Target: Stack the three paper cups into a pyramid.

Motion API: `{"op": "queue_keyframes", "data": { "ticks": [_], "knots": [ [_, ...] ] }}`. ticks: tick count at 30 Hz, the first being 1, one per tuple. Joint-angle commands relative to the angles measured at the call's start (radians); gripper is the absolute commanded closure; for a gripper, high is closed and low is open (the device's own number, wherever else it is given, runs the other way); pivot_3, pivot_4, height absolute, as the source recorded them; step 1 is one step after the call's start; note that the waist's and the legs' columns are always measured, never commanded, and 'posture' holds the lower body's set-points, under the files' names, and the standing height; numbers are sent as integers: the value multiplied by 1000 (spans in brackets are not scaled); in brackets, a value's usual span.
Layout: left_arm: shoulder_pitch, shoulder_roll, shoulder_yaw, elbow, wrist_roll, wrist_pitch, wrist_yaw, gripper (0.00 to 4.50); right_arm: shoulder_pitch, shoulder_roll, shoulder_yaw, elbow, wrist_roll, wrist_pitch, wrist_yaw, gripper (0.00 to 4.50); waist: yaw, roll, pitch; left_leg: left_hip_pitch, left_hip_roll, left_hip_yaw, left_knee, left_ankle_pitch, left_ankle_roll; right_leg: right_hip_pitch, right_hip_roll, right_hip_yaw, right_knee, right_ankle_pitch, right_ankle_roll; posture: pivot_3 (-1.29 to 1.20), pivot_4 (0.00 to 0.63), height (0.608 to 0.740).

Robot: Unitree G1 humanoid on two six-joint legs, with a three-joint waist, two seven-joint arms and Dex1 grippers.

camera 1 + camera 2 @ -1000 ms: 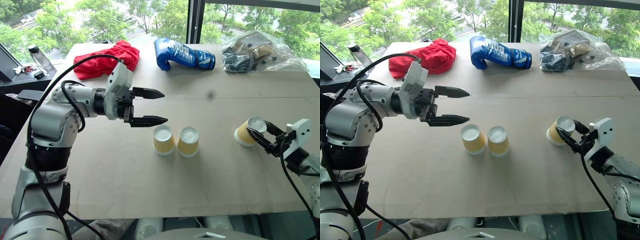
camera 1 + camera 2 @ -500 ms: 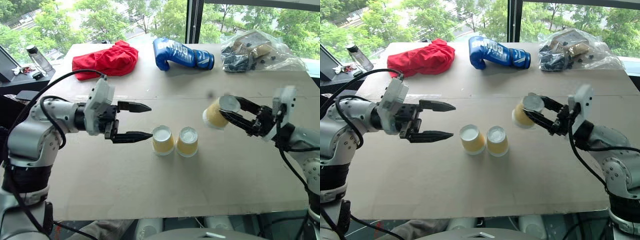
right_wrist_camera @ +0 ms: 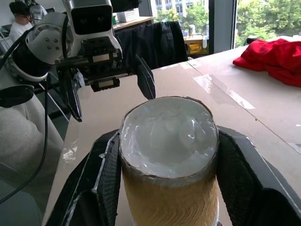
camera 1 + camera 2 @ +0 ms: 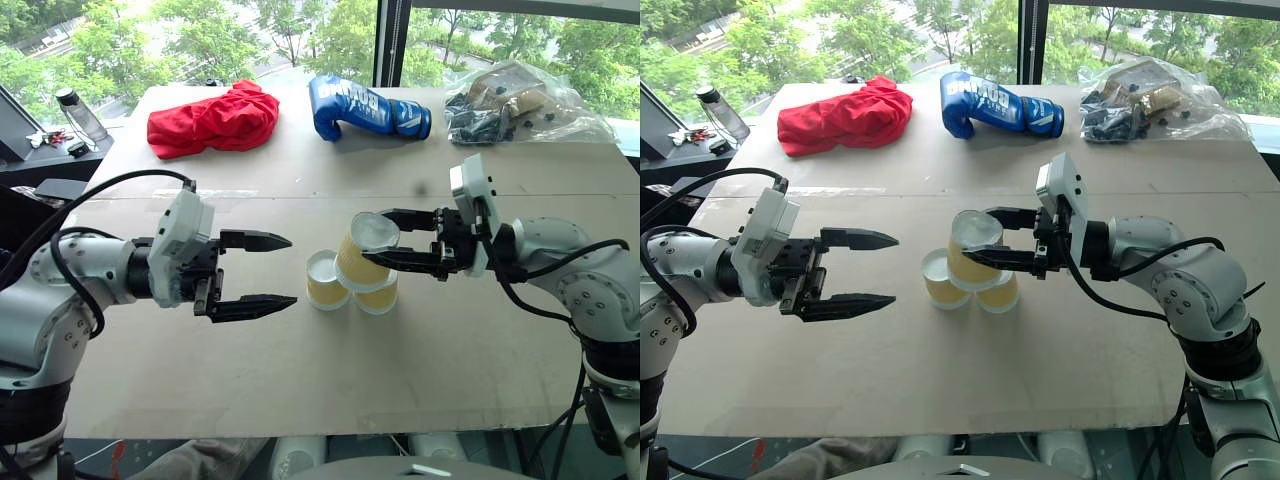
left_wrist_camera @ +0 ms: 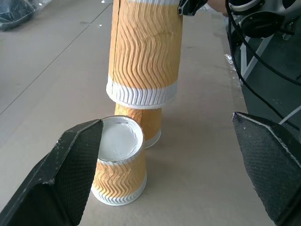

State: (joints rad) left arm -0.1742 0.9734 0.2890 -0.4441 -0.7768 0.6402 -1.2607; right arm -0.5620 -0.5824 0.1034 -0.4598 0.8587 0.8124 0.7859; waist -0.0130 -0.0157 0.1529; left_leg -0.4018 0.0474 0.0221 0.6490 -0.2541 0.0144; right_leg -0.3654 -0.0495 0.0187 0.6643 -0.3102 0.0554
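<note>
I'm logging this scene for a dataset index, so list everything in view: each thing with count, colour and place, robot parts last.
paper cups: 3, tan-yellow with white bases; two upside down, side by side at mid-table, one held above them
cloth: 1, red, crumpled, far left of table
boxing glove: 1, blue, far centre of table
plastic bag: 1, clear, holding dark parts, far right corner
bottle: 1, clear with dark cap, on a ledge past the table's left edge
table: 1, light brown
left gripper: 1, black fingers, open, empty, left of the cups
right gripper: 1, black fingers, shut on the raised cup
</note>
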Motion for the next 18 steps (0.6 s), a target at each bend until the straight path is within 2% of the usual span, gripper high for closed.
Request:
{"op": "queue_keyframes", "data": {
  "ticks": [1,18],
  "knots": [
    [15,23,48,-31,-8,-19,5,0,-31,7,3,1,-39,-45,30,2424,0,0,0,0,0,0,0,0,0,0,0,0,0,0,0,0,150,740],
    [16,32,41,0,21,-73,7,0,-51,65,37,25,-133,-56,39,2424,0,0,0,0,0,0,0,0,0,-1,0,0,0,0,0,0,150,740]
  ]
}}
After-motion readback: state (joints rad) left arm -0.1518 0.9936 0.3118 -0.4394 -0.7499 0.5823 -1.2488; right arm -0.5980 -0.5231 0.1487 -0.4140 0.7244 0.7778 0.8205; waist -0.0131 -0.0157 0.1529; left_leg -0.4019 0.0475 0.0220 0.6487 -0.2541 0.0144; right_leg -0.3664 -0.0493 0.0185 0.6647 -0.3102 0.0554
